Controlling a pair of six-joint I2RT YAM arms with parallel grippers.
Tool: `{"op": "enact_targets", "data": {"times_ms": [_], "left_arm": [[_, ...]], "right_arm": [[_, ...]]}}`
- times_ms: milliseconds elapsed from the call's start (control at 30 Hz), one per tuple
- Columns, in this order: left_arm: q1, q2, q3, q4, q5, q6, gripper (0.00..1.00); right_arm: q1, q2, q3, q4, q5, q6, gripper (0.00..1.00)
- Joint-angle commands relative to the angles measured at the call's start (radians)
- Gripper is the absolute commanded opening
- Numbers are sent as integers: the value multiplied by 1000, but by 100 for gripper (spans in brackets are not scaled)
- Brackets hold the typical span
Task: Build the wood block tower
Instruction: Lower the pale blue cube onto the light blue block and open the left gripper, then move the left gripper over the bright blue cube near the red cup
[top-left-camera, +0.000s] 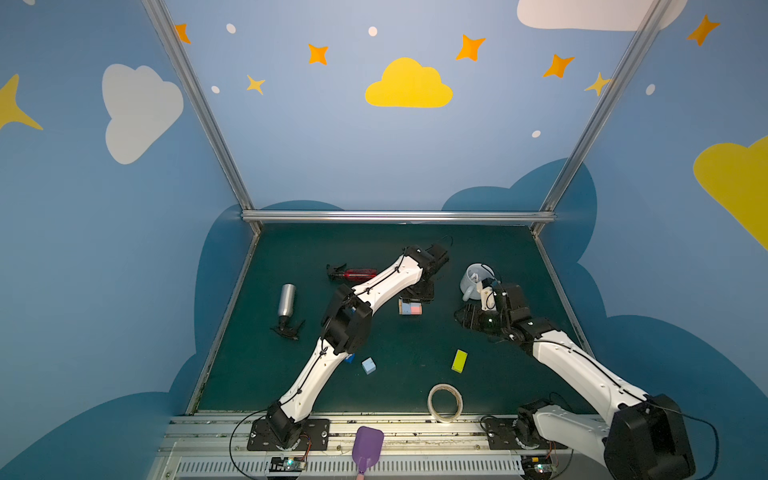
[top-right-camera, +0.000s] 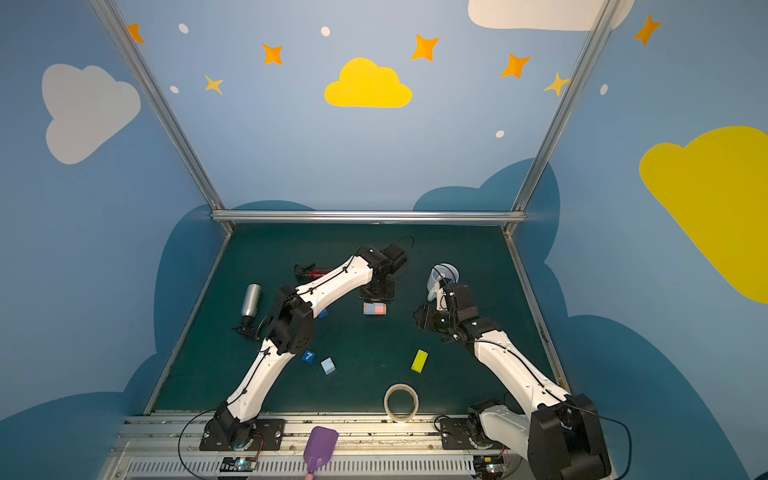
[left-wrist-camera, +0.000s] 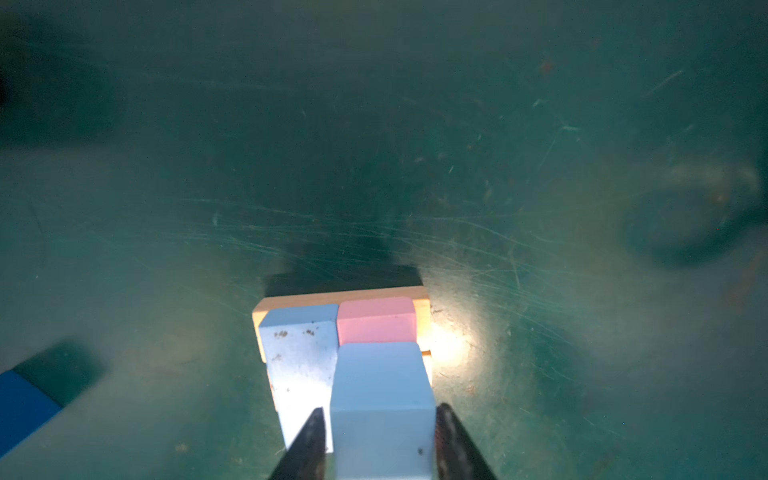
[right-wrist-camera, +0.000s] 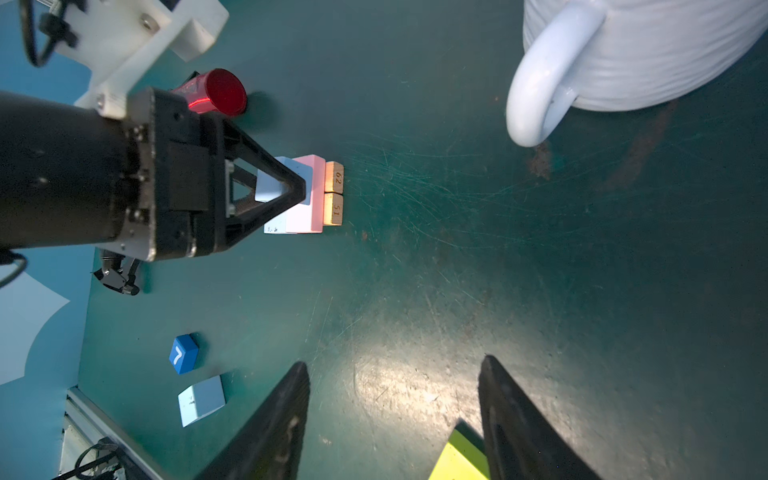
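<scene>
**Three tiers stacked mid-bench, cube on top**

Scuffed green bench. Over it the left arm reaches to the tower, which sits mid-bench under that wrist. Off to the side the right arm hangs near the mug. In the right wrist view the right jaws stand apart and empty over bare bench.

Bottom up in the left wrist view, the tower is:
- orange base
- light-blue flat and pink flat, side by side
- light-blue cube, sitting on the pink flat

Up there the left jaws straddle that cube. One side touches it, the other seems to show a sliver of gap. Can't tell if they grip it or are slack.

Loose blocks nearer the arm bases:
- yellow-green flat
- second light-blue cube
- dark-blue "7" cube

Handling, my read: painted wood, so light, rigid and not fragile, with paint that's likely slick. Take each block across two parallel flat faces, squarely, mid-height. Take the flats across the short width. The cube covers only part of the pink flat, so any sideways drag could shove that tier off the base.
</scene>
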Motion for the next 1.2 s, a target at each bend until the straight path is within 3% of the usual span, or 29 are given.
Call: {"op": "enact_targets", "data": {"times_ms": [0, 400, 800, 1000, 1167], "left_arm": [[5, 10, 23, -20, -4, -3, 47], [5, -57, 25, -14, -16, 2, 54], [18, -212, 76, -88, -156, 47, 56], [44, -360, -71, -48, -210, 48, 58], [115, -520, -328, 48, -203, 3, 58]], "right_arm": [[-6, 7, -3, 5, -8, 5, 63], [-6, 5, -1, 5, -9, 5, 63], [-6, -6, 4, -8, -6, 8, 63], [-6, -12, 3, -15, -4, 11, 63], [-6, -10, 4, -14, -3, 16, 63]]}}
